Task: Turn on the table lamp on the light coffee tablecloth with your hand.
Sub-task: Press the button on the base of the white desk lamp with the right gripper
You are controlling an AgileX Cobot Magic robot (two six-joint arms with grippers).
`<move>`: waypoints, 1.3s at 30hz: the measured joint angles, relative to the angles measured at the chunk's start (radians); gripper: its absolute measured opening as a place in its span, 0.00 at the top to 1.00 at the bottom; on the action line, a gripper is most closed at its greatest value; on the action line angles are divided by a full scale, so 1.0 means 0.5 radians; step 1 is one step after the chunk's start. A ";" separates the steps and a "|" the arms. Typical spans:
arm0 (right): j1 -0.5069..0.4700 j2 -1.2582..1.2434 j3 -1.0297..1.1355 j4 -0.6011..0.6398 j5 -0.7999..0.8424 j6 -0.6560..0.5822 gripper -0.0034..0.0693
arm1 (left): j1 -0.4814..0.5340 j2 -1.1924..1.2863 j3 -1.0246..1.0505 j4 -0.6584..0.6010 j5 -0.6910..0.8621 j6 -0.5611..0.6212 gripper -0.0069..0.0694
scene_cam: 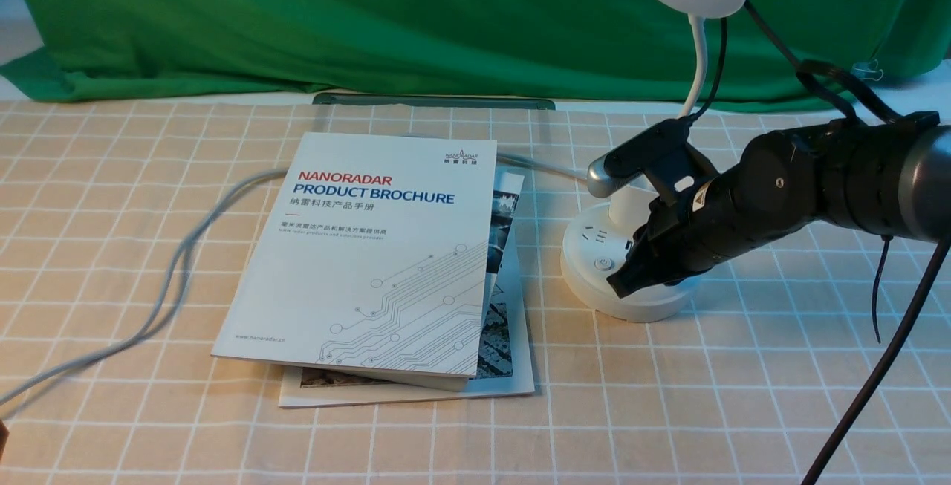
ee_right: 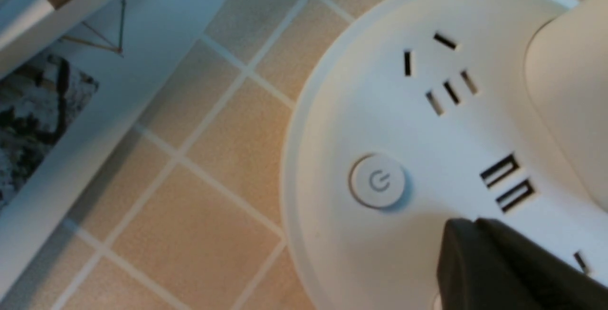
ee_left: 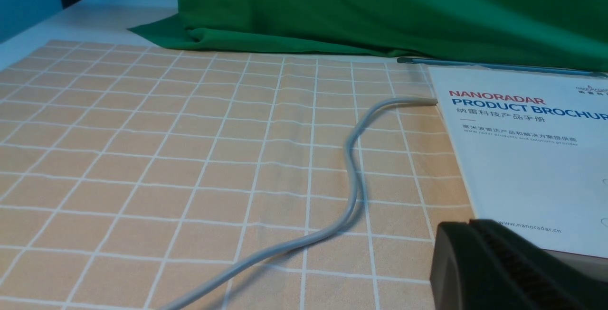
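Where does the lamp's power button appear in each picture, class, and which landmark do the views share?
Front view: right of centre, on the lamp base, beside the right hand.
Left wrist view: not in it.
Right wrist view: near the middle, the power button.
Shared landmark: the white-gridded tablecloth.

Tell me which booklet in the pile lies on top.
The white booklet titled "NANORADAR PRODUCT BROCHURE": its cover shows whole, while the booklets beneath only poke out past its right and near edges.
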 joint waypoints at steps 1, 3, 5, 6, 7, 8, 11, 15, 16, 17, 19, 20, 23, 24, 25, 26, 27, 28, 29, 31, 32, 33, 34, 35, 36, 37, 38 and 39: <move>0.000 -0.006 0.000 0.000 0.002 0.000 0.87 | 0.000 0.000 0.000 0.000 0.000 0.000 0.88; 0.000 -0.023 0.002 -0.005 0.006 0.000 0.87 | 0.000 0.000 0.000 0.000 0.000 0.000 0.88; 0.000 -0.049 0.012 -0.012 0.046 0.000 0.87 | 0.000 0.000 0.000 0.000 0.000 0.000 0.88; -0.002 -0.057 0.013 -0.012 0.051 0.000 0.87 | 0.000 0.000 0.000 0.000 0.000 0.000 0.88; -0.007 -0.086 0.022 -0.019 0.084 0.000 0.87 | 0.000 0.000 0.000 0.000 0.000 0.000 0.88; -0.014 -0.109 0.022 -0.034 0.113 0.000 0.87 | 0.000 0.000 0.000 0.000 0.000 0.000 0.88; -0.022 -0.165 0.022 -0.106 0.134 0.036 0.87 | 0.000 0.000 0.000 0.000 0.000 0.000 0.88; -0.022 -0.162 0.022 -0.123 0.153 0.045 0.87 | 0.000 0.000 0.000 0.000 0.000 0.000 0.88; -0.022 -0.158 0.022 -0.129 0.157 0.045 0.87 | 0.000 0.000 0.000 0.000 0.000 0.000 0.88; -0.022 -0.154 0.022 -0.130 0.159 0.045 0.87 | 0.000 0.000 0.000 0.000 0.000 0.000 0.88; -0.022 -0.141 0.022 -0.130 0.161 0.045 0.87 | 0.000 0.000 0.000 0.000 0.000 0.000 0.88; -0.022 -0.125 0.022 -0.130 0.166 0.045 0.87 | 0.000 0.000 0.000 0.000 0.000 0.000 0.88; -0.022 -0.093 0.022 -0.132 0.171 0.045 0.87 | 0.000 0.000 0.000 0.000 0.000 0.000 0.88; -0.022 -0.081 0.022 -0.135 0.173 0.045 0.87 | 0.000 0.000 0.000 0.000 0.000 0.000 0.88; -0.022 -0.076 0.022 -0.135 0.168 0.045 0.87 | 0.000 0.000 0.000 0.000 0.000 0.000 0.88; -0.022 -0.071 0.022 -0.140 0.168 0.047 0.87 | 0.000 0.000 0.000 0.000 0.000 0.000 0.88; -0.022 -0.069 0.022 -0.144 0.161 0.047 0.87 | 0.000 0.000 0.000 0.000 0.000 0.000 0.88; -0.022 -0.069 0.022 -0.147 0.159 0.047 0.87 | 0.000 0.000 0.000 0.000 0.000 0.000 0.88; -0.022 -0.069 0.022 -0.149 0.155 0.047 0.87 | 0.000 0.000 0.000 0.000 0.000 0.000 0.88; -0.022 -0.069 0.022 -0.150 0.153 0.047 0.87 | 0.000 0.000 0.000 0.000 0.000 0.000 0.88; -0.022 -0.069 0.022 -0.151 0.146 0.047 0.87 | 0.000 0.000 0.000 0.000 0.000 0.000 0.88; -0.022 -0.069 0.022 -0.151 0.144 0.047 0.87 | 0.000 0.000 0.000 0.000 0.000 0.000 0.88; -0.022 -0.069 0.022 -0.151 0.144 0.047 0.87 | 0.000 0.000 0.000 0.000 0.000 0.000 0.88; -0.022 -0.069 0.022 -0.151 0.144 0.047 0.87 | 0.000 0.000 0.000 0.000 0.000 0.000 0.88; -0.022 -0.076 0.022 -0.151 0.146 0.047 0.87 | 0.000 0.000 0.000 0.000 0.000 0.000 0.88; -0.022 -0.078 0.022 -0.148 0.148 0.047 0.87 | 0.000 0.000 0.000 0.000 0.000 0.000 0.88; -0.022 -0.081 0.022 -0.142 0.150 0.047 0.87 | 0.000 0.000 0.000 0.000 0.000 0.000 0.88; -0.022 -0.083 0.022 -0.136 0.155 0.047 0.87 | 0.000 0.000 0.000 0.000 0.000 0.000 0.88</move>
